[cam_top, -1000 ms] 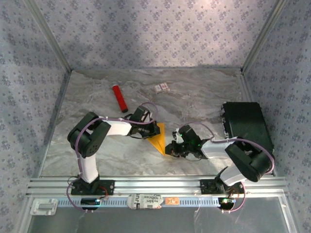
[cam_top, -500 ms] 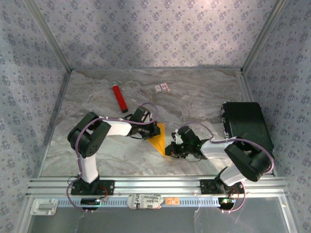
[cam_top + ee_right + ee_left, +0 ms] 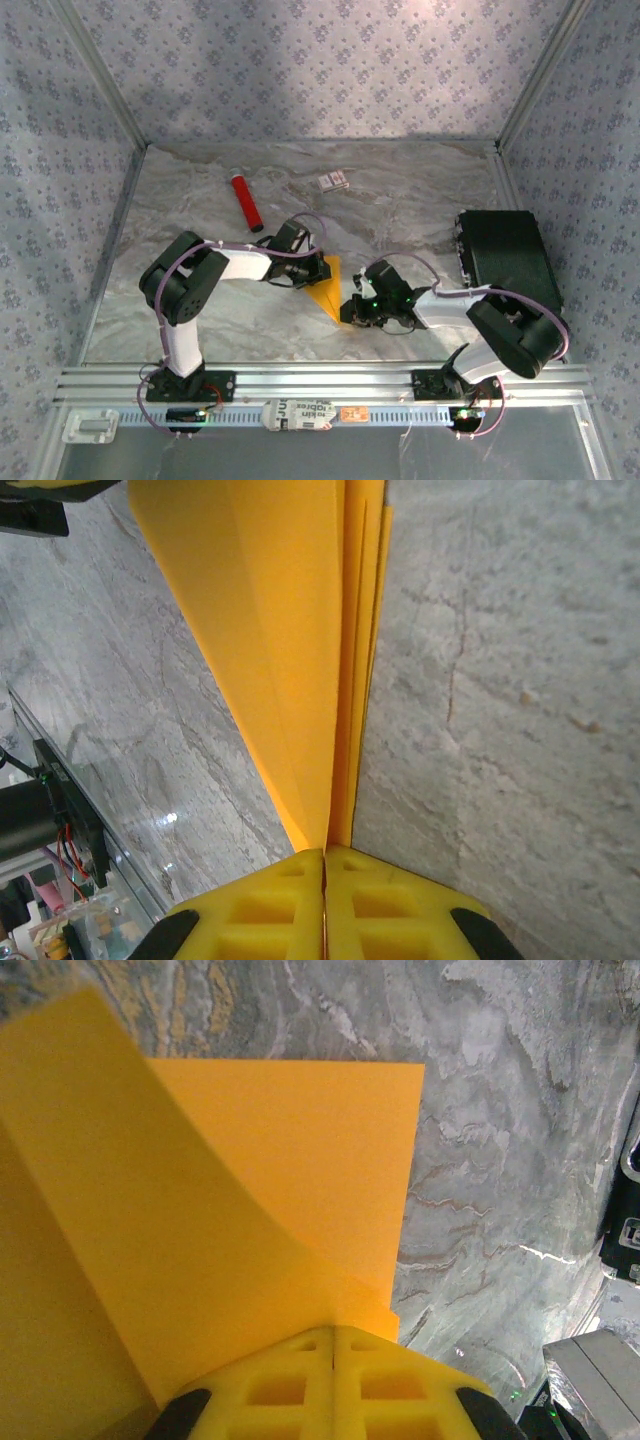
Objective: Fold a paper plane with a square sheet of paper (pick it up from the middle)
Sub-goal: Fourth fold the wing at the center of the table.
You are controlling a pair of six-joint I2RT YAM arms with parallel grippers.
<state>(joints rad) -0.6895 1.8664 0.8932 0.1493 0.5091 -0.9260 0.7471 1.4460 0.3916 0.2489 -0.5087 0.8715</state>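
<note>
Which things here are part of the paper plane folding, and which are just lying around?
In use: folded orange paper, pinched by left gripper and right gripper.
Lying about: red tube, small white card, black box.

This is a robot lab test cell. A table (image 3: 420, 200) with a marble-look top is boxed in on three sides by walls (image 3: 320, 70) in a patterned covering. Bare aluminium posts (image 3: 97, 75) rise from the table's far corners. A slotted aluminium rail (image 3: 320, 383) runs along the table's near edge, with the left arm (image 3: 185, 285) and right arm (image 3: 510, 335) bolted to it. Purple cables (image 3: 305, 222) loop along the arms. A black box (image 3: 505, 255) stands at the table's right edge.
</note>
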